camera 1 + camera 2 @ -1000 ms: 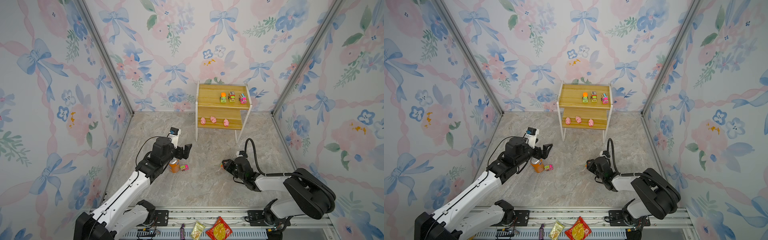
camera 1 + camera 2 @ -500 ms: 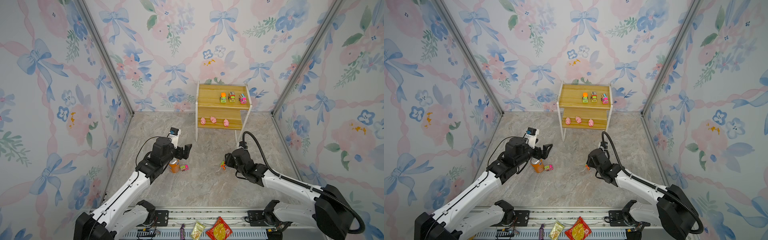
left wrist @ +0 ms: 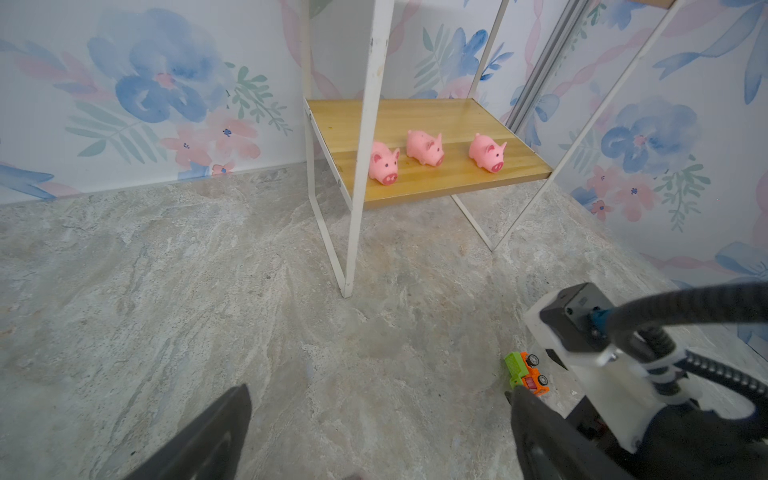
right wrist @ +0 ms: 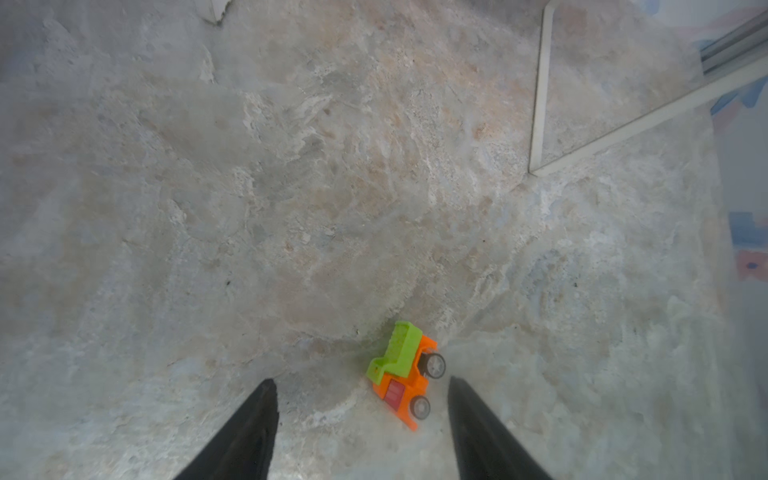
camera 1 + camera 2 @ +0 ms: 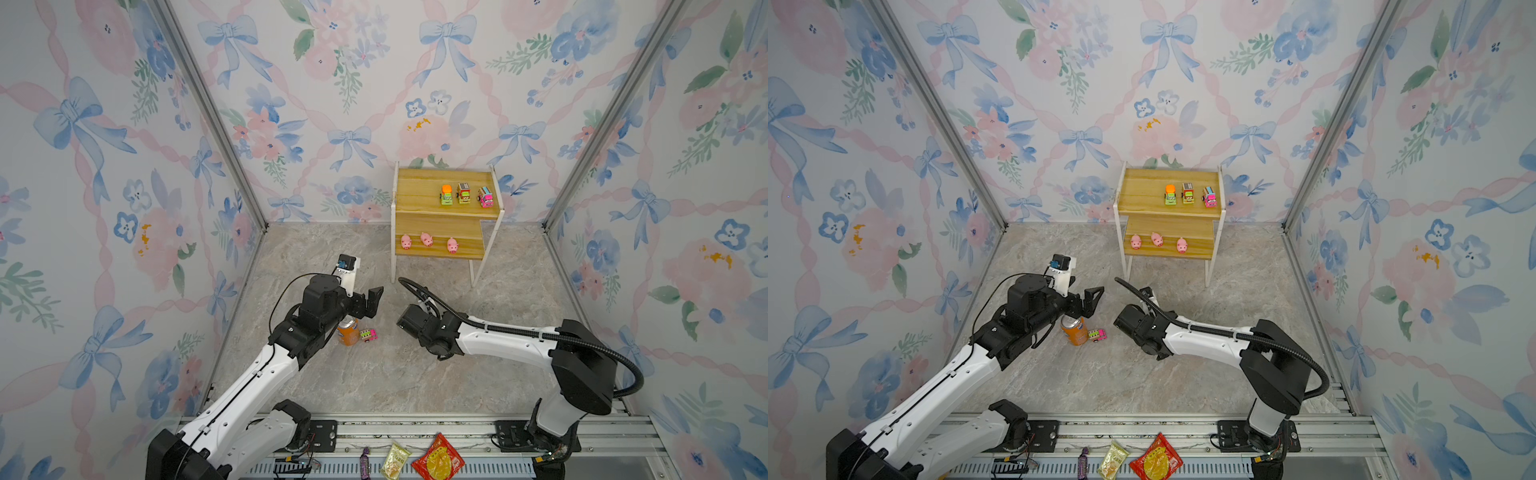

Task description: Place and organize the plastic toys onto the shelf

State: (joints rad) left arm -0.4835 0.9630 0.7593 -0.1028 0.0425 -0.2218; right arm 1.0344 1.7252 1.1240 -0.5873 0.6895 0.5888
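shelf [image 5: 419, 187]: stands at the back of the floor [image 5: 374, 382]; three trucks [image 5: 463, 193] on its upper board, three pigs [image 5: 427, 240] on its lower board.
top views only: a pink truck [image 5: 368, 335] on the floor just beside an orange can [image 5: 347, 332], under the left arm [image 5: 257, 374].
wrist views only: an orange-and-green truck [image 4: 405, 370] lying on its side on the floor; in both top views the right arm [image 5: 511, 336] covers it.
right gripper [image 4: 360, 381]: jaws apart, grasping nothing, raised above the floor, that truck still beyond and below its tips.
left gripper [image 5: 371, 300]: jaws spread wide, empty, above the floor near the can.
change: the right arm has swung from the right toward mid-floor; half a second ago the truck showed beside its tip. left arm unmoved.
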